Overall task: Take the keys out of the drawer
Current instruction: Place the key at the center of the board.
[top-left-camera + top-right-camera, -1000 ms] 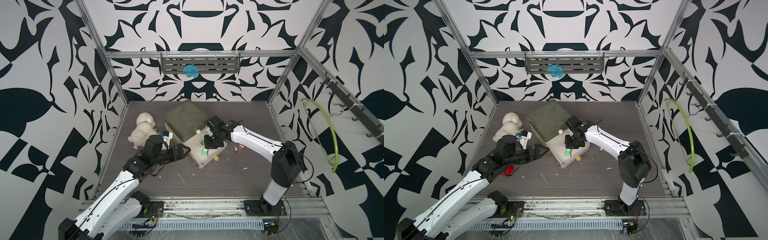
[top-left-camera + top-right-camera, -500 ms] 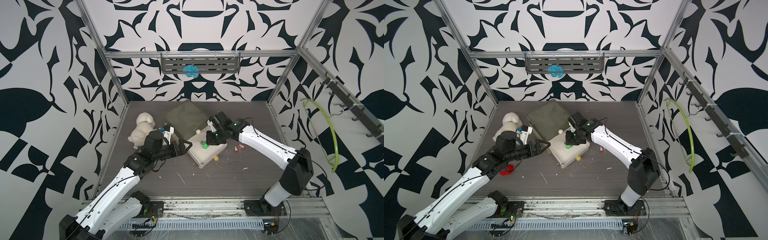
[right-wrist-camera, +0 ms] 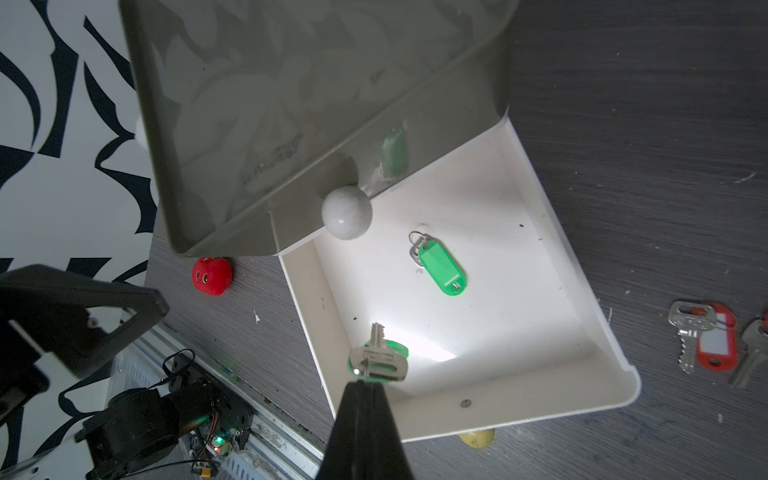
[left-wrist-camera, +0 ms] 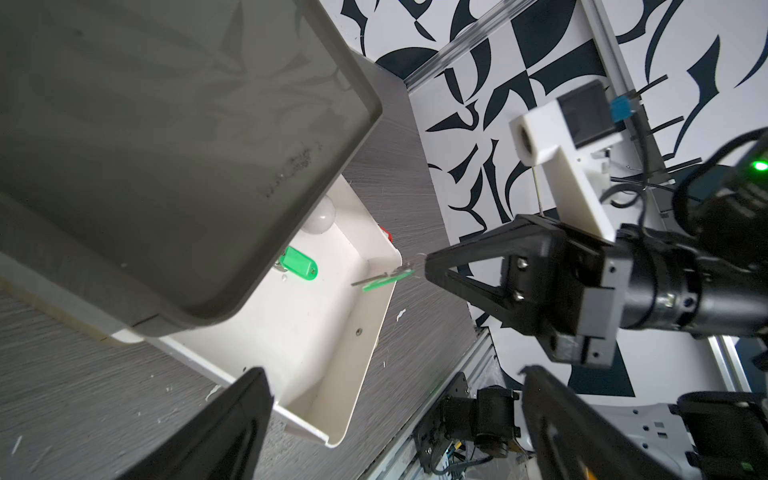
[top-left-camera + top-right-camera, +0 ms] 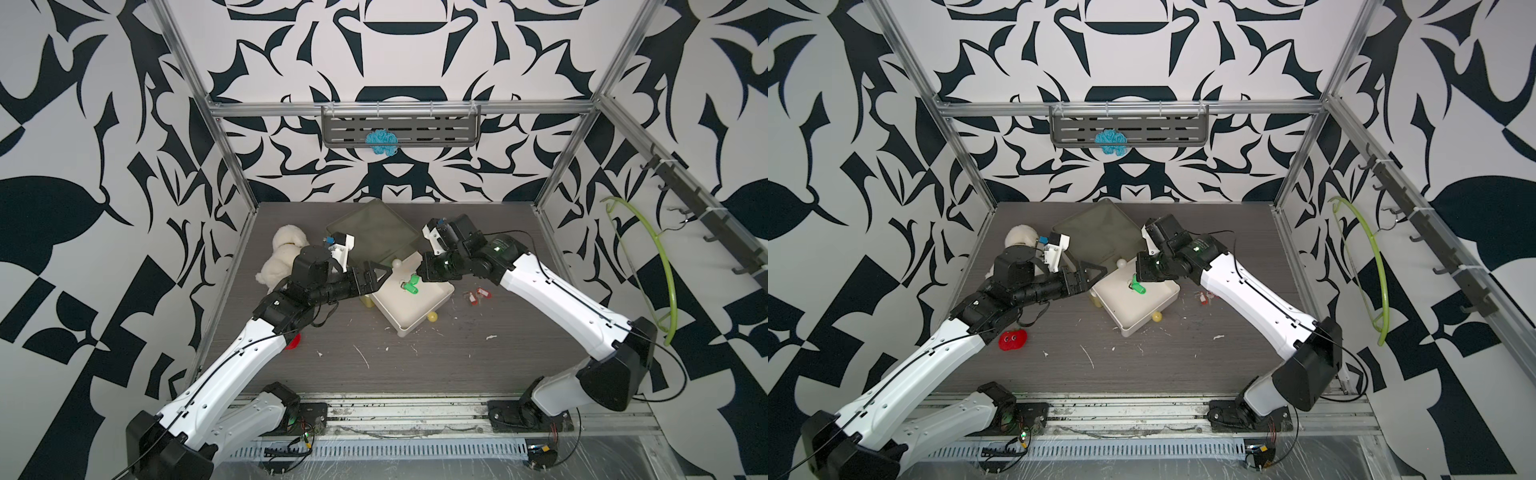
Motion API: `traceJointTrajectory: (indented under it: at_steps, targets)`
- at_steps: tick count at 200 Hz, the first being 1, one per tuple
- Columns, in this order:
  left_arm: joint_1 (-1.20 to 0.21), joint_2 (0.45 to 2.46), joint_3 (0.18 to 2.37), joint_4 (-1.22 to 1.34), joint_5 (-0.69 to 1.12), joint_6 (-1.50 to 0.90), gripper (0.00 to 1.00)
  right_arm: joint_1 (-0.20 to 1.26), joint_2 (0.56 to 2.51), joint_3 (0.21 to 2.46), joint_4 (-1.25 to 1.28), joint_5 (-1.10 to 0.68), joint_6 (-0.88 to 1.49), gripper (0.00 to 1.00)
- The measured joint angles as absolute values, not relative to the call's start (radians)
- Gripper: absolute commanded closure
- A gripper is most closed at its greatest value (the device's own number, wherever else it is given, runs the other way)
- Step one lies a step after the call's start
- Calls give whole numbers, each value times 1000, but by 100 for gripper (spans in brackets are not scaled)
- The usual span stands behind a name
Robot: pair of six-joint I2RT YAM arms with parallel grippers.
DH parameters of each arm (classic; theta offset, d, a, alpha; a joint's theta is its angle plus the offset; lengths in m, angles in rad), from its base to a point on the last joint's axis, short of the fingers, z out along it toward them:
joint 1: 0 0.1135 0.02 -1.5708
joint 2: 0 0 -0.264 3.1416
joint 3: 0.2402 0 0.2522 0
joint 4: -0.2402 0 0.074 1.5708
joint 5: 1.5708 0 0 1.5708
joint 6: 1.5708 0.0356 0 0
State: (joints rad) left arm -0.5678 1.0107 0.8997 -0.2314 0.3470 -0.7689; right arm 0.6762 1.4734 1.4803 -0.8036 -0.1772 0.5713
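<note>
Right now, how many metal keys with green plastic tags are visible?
2. One key lies on the floor of the open white drawer; the other key is pinched in the right hand above it. More may hide under the grey cabinet.

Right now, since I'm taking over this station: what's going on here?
The robot is taking keys out of the open white drawer. The right gripper is shut on a green-tagged key, held above the drawer's floor. A second green-tagged key lies inside. Red-tagged keys lie on the table beside the drawer, already out. The left gripper is open and empty at the drawer's other side.
</note>
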Motion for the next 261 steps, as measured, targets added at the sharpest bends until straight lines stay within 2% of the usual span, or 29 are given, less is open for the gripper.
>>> traceJointTrajectory:
  at_steps: [47, 120, 198, 261]
  targets:
    - [-638, 1079, 949, -189, 324, -733, 1, 625, 1378, 1475, -828, -156, 572, 100]
    - [-758, 1243, 1053, -118, 287, -667, 1, 445, 1164, 1344, -879, -157, 598, 100]
    - [-869, 1428, 1164, -93, 269, -566, 1, 327, 1079, 1249, -1006, -140, 599, 100]
    - [-931, 1495, 1201, -86, 265, -488, 1, 229, 1034, 1164, -1055, -141, 582, 100]
